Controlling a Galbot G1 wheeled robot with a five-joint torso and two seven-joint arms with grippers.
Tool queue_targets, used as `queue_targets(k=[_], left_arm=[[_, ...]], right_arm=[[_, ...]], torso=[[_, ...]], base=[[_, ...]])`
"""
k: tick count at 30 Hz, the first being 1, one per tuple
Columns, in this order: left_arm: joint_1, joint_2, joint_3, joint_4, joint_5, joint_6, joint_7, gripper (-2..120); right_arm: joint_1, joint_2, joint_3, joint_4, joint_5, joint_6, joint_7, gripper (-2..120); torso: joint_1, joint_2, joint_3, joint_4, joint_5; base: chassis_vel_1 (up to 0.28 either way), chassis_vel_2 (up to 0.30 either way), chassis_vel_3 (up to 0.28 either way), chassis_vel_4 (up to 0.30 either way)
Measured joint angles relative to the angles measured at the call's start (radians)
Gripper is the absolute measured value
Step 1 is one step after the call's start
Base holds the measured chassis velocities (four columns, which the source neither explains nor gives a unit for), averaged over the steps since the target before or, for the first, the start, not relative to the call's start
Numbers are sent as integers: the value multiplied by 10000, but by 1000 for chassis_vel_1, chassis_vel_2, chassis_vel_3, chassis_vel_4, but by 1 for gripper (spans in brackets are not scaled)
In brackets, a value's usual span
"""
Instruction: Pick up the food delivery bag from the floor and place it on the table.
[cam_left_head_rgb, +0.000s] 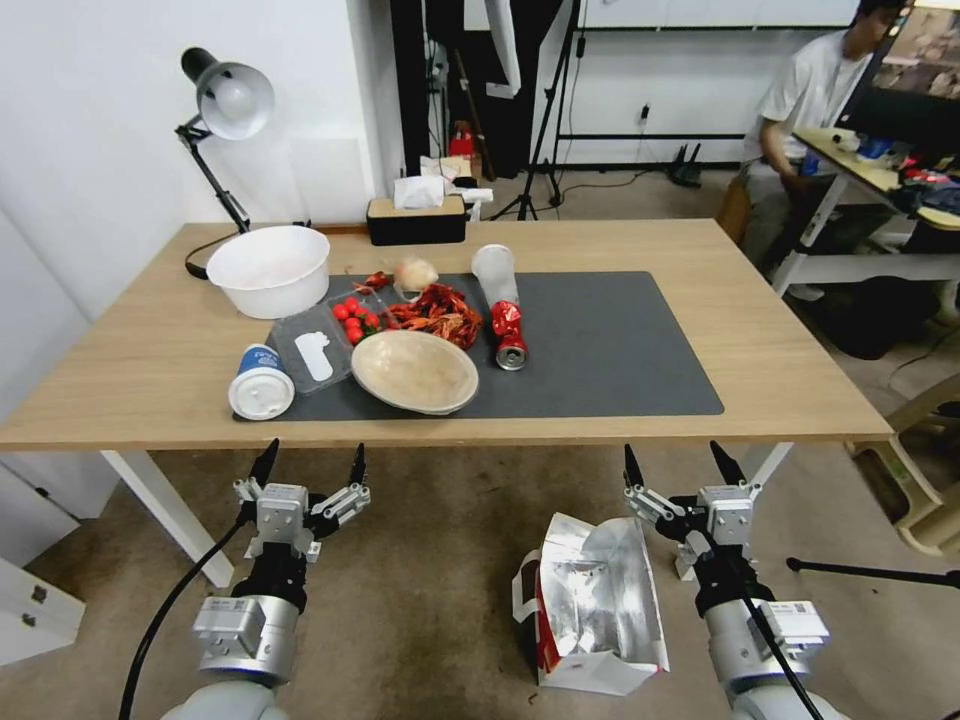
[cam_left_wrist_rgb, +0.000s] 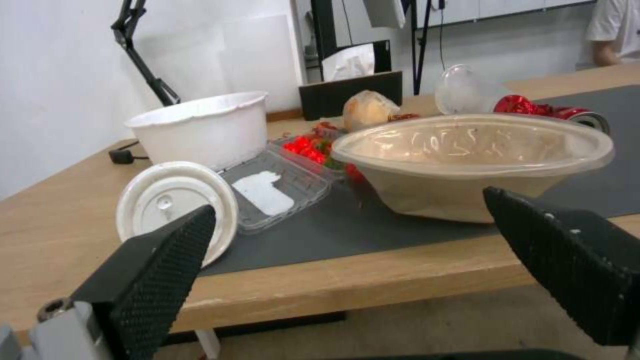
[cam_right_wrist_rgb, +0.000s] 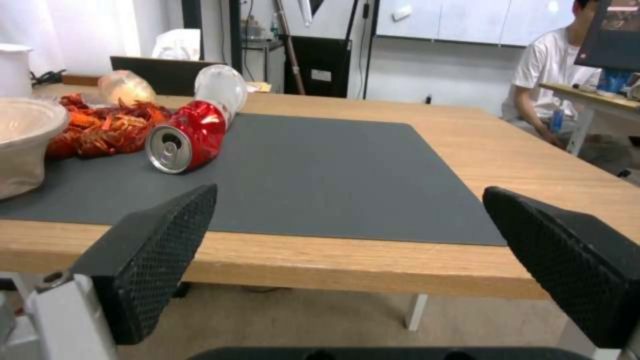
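Two grippers spread wide at lower frame, left gripper (cam_left_head_rgb: 310, 468) and right gripper (cam_left_head_rgb: 678, 467) below the table (cam_left_head_rgb: 790, 350) edge, food delivery bag (cam_left_head_rgb: 595, 605) on the floor (cam_left_head_rgb: 440, 590) at lower centre

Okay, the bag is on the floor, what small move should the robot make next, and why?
Probably lower the right gripper toward the food delivery bag. Its fingers are open and empty, raised near the table edge, and the bag stands on the floor just beside that arm, nearer than the left gripper.
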Motion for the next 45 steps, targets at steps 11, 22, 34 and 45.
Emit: queue_targets(k=[11,22,34,45], left_arm=[[0,0,0,0,0,0,0,100],[0,0,0,0,0,0,0,100],[-876,1249,708,-327,-2320,1685,-1960,100],[-1239,2062,1218,-581,-4011,2456,-3159,100]], right_arm=[[0,0,0,0,0,0,1,100],[0,0,0,0,0,0,0,100],[-297,390,267,1073,1258,-2392,-224,100],[-291,412,373,1181,1384,-2420,-298,100]], torso=[[0,0,0,0,0],[0,0,0,0,0],[0,0,0,-2,-4],[1,0,0,2,0]], base=[[0,0,0,0],[0,0,0,0],[0,0,0,0],[0,0,0,0]])
